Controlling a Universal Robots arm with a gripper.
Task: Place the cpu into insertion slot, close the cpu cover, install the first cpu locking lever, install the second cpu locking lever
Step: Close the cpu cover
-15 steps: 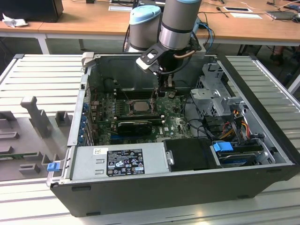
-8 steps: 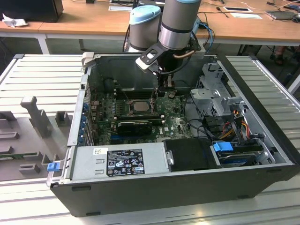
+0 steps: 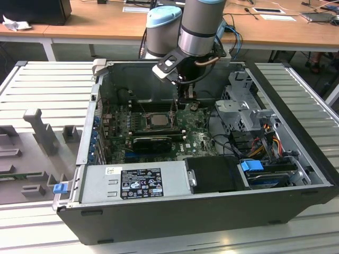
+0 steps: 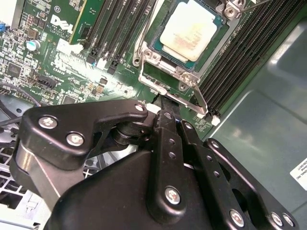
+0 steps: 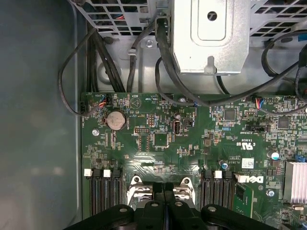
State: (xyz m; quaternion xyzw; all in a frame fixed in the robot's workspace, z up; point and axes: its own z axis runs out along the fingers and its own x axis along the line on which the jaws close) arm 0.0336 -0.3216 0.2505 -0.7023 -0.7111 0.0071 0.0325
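The cpu (image 4: 191,28) was seated in the insertion slot (image 4: 154,47), the cpu cover (image 4: 152,80) seemingly raised; the pincer (image 4: 160,102), pressed together, was poised beside the cover's edge, a locking lever (image 4: 200,101) judged unlatched

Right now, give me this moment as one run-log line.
cpu: seated | cover: raised | gripper: shut, tips at cover | lever latch: unclear
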